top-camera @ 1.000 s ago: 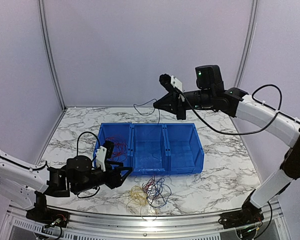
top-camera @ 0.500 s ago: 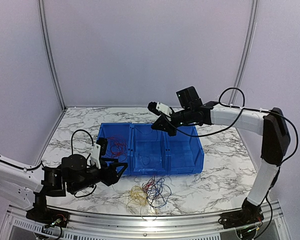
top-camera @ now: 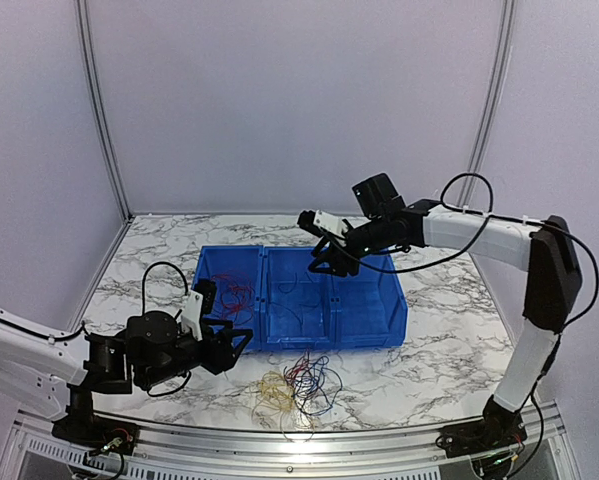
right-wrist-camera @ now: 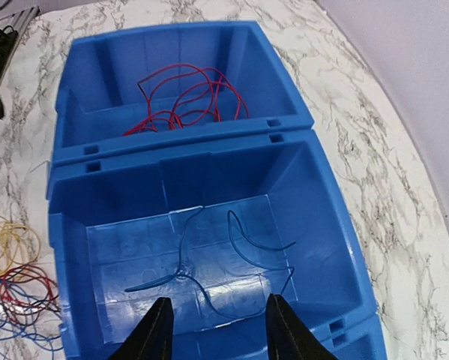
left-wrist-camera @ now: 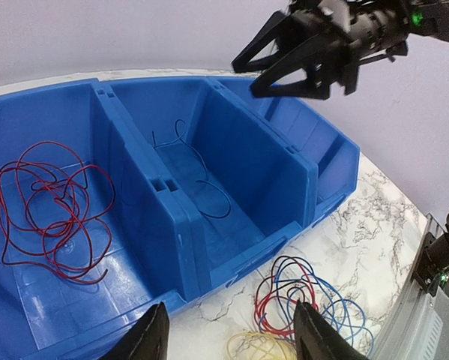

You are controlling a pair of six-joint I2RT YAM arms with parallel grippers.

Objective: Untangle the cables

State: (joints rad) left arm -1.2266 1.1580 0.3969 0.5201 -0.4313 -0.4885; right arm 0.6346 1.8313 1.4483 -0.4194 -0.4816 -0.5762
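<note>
A: Top external view: the right hand (top-camera: 324, 258) hovers over the middle compartment of the blue bin (top-camera: 379, 332), fingers apart, holding nothing.

B: And the dark blue cable (right-wrist-camera: 231, 259) lies loose on that compartment's floor, straight beneath it. The red cable (left-wrist-camera: 52, 202) sits alone in the left compartment.

A: So what's left is the tangle (top-camera: 301, 382) on the tabletop (top-camera: 429, 370), just in front of the bin's near wall.

B: The left hand (left-wrist-camera: 231, 341) is the nearer one, I'd say. Its fingers are apart and empty, raised above the table by the bin's front left corner, and the tangle lies just ahead and a little to its right.

A: Any long axis to line up on?

B: None that I can see, just red, blue and yellowish loops overlapping in a heap.
</note>
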